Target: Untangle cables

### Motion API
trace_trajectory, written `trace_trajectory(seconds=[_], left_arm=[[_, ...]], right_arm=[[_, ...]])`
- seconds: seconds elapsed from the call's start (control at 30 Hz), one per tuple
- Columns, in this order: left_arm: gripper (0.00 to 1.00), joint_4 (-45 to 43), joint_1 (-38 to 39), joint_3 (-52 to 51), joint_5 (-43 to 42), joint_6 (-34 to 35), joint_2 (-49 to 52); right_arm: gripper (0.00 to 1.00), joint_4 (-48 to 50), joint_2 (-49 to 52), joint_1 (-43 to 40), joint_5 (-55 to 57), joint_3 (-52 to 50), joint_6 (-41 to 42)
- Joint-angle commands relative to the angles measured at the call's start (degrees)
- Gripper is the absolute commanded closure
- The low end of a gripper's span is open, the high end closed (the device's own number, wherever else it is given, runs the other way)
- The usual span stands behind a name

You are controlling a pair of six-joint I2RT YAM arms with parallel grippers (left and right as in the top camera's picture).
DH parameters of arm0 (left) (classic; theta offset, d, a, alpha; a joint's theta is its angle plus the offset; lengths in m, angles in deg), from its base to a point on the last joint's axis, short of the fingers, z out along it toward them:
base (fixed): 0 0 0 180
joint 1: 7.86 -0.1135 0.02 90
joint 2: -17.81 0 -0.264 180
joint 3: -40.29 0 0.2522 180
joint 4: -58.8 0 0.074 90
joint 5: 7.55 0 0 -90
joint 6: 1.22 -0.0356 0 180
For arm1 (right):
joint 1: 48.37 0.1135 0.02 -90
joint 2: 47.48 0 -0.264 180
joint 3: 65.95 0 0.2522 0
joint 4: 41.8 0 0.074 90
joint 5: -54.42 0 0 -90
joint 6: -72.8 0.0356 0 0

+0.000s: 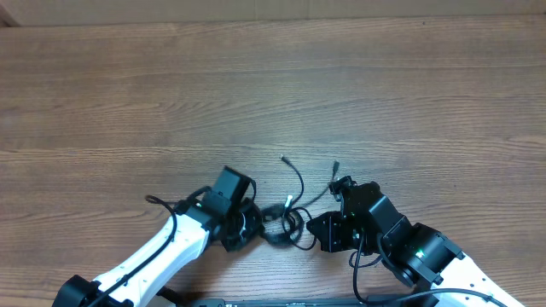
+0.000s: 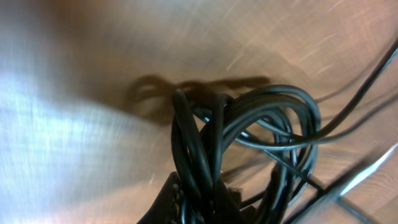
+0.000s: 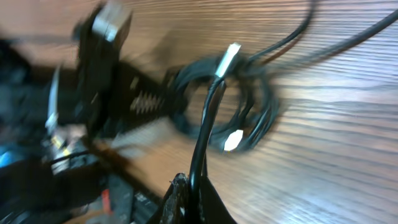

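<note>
A tangle of thin black cables point(image 1: 286, 223) lies on the wooden table near its front edge, between my two grippers. Two loose ends with small plugs reach up and away, one point(image 1: 285, 159) to the left and one point(image 1: 335, 165) to the right. My left gripper point(image 1: 246, 225) is shut on several looped strands of the bundle point(image 2: 249, 124). My right gripper point(image 1: 327, 228) is shut on a single cable point(image 3: 202, 140) that rises to a silver-tipped plug point(image 3: 227, 58). The coiled bundle point(image 3: 249, 93) and my left gripper point(image 3: 102, 81) show beyond it.
The wooden table point(image 1: 273, 94) stretches far behind the tangle. A thick black robot cable point(image 1: 158, 203) loops beside my left arm. The table's front edge lies just below both grippers.
</note>
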Motion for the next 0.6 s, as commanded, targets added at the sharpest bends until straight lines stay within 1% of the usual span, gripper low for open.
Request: trace_trajectory(seconds=[0.0,0.1,0.2,0.27,0.37,0.47,0.57], left_arm=[[0.96,-1.4,-3.8,8.2,5.1,-21.4,-0.6],[0.96,-0.2,-5.4,15.4,5.2,-34.4,-0.6],[0.96,1.6,-6.2,21.5,5.2,-40.7,-0.6],[0.96,2.8,-6.4,25.1,5.2,-43.8,-0.6],[0.96,4.8,-6.4,29.1,5.1,-47.2,-0.6],[0.96,6.8,-6.4,30.8,5.0,-52.5,-0.6],[0.96,8.7,-6.4,30.9,5.2,-58.1,-0.6]], right_arm=[[0.96,0.5,-3.3,0.1,-9.4,4.7,-4.8],[0.96,-0.1,-5.2,0.1,-15.8,6.2,-9.1],[0.96,-2.4,-6.5,0.1,-17.4,6.3,-13.2],[0.96,-6.5,-6.5,0.1,-13.2,6.3,-14.5],[0.96,-13.0,-5.9,0.1,-1.7,6.3,-14.4],[0.81,-14.4,-5.2,0.1,7.1,6.3,-10.7],[0.66,-12.1,-4.9,0.1,10.1,6.3,-8.0]])
